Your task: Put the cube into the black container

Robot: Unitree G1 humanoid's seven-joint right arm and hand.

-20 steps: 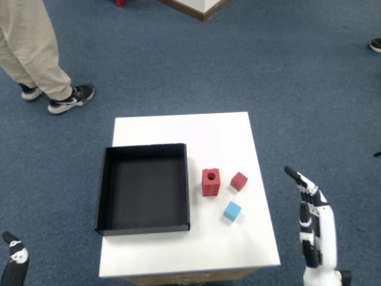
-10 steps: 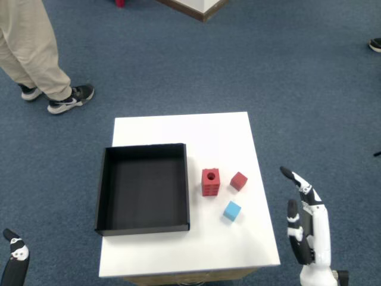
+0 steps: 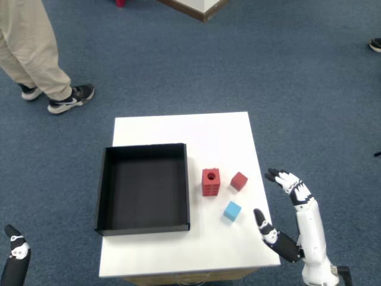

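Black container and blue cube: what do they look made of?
Black container: thin matte walls with sharp folded-looking corners and no gloss, so probably cardboard or thin plastic sheet; I can't tell which. Blue cube: flat, even colour with no shine and soft-looking edges, likely foam or painted wood; the picture leaves that open.

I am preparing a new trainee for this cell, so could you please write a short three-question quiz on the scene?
1. True or false: the square black container already holds a cube.
2. Which block lies nearest the robot's white right hand? A) the tall red block with a hole on top B) the small red cube C) the small light-blue cube
3. Fill in: the blocks lie on the white table, to the container's ____ in the head view.

Key: 1 false; 2 C; 3 right.
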